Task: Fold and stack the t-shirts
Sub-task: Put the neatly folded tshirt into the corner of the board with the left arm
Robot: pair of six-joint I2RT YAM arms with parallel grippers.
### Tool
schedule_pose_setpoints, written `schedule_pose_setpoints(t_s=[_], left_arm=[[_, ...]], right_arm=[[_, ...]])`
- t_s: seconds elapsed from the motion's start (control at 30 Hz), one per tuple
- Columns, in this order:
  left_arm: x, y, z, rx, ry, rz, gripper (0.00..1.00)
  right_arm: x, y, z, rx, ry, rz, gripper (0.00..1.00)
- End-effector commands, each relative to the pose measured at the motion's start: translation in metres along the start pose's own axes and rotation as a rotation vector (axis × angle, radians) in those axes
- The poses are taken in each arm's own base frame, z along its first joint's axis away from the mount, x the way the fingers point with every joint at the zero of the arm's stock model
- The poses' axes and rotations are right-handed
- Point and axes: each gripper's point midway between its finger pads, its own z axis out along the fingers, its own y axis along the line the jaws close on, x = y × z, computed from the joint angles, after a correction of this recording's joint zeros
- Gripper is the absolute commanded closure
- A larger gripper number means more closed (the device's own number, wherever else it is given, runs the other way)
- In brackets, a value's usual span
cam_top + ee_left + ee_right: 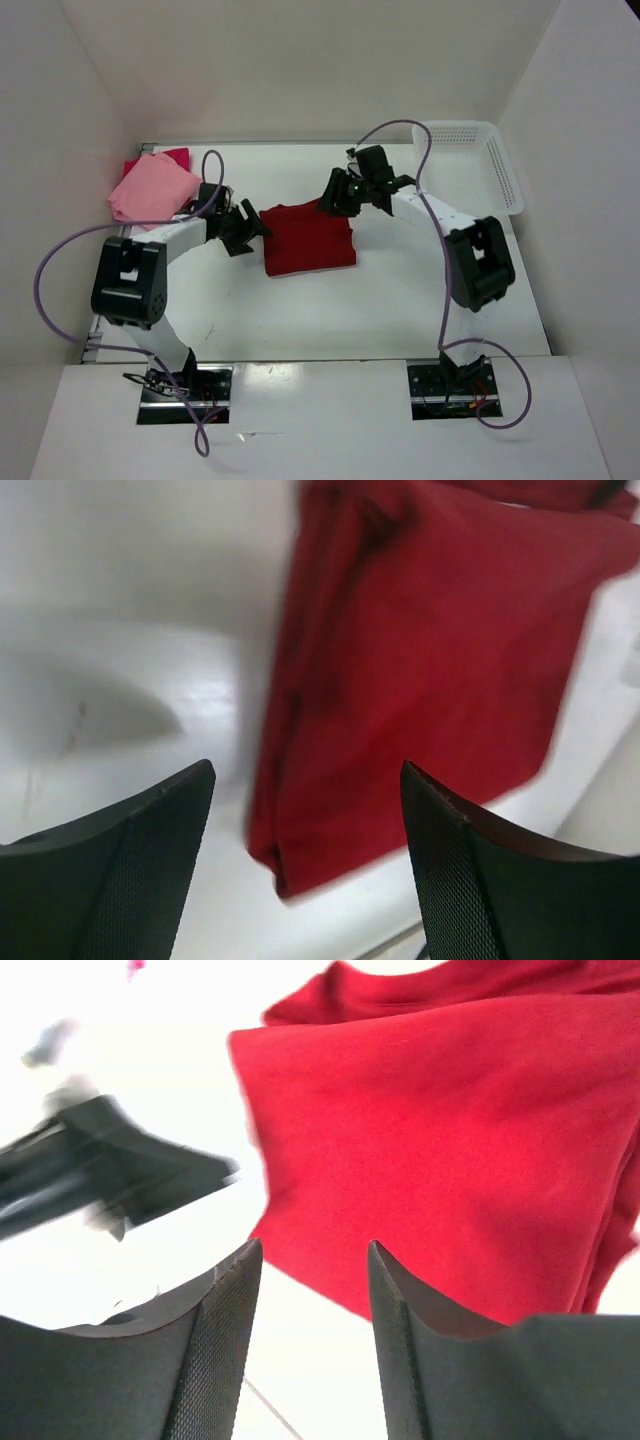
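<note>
1. Dark red t-shirt (308, 238): folded to a rough rectangle. It lies flat near the middle of the bench (300, 320), between the two tools, and is well apart from the other two shirts.
2. Light pink t-shirt (152, 188): folded, at the far left corner of the bench, resting on top of the magenta t-shirt.
3. Magenta t-shirt (172, 156): lies beneath the light pink one. Only its far edge and a bit of its left side show.
4. Left tool (245, 228): just beside the left edge of the dark red t-shirt. The fingers are spread wide with nothing between them. In the left wrist view the shirt's layered left edge lies just beyond the fingertips, with bare bench on the left.
5. Right tool (340, 192): over the far right corner of the dark red t-shirt. The fingers are parted by a narrower gap and pinch nothing. In the right wrist view red cloth fills the area past the fingertips.
6. White perforated basket (505, 175): far right corner of the bench, well apart from all three shirts.
</note>
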Motion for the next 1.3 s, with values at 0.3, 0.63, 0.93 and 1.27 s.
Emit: schedule_pose_setpoints(t_s=[0.3,0.63,0.93,1.27], left_arm=[[0.0,-0.007,0.088,0.014,0.077,0.063,0.52],[-0.058,-0.113,0.06,0.168,-0.074,0.114,0.98],[-0.22,-0.157,-0.106,0.354,-0.411,0.085,0.99],[-0.215,0.081,-0.151,0.21,-0.498,-0.416,0.0]], right_arm=[[-0.005,0.085,-0.132,-0.228,-0.246,-0.04,0.46],[0.009,0.067,-0.179,-0.22,-0.326,0.016,0.46],[0.034,0.037,-0.171,-0.178,-0.264,0.055,0.46],[0.046,0.036,-0.164,-0.202,-0.2,0.019,0.44]])
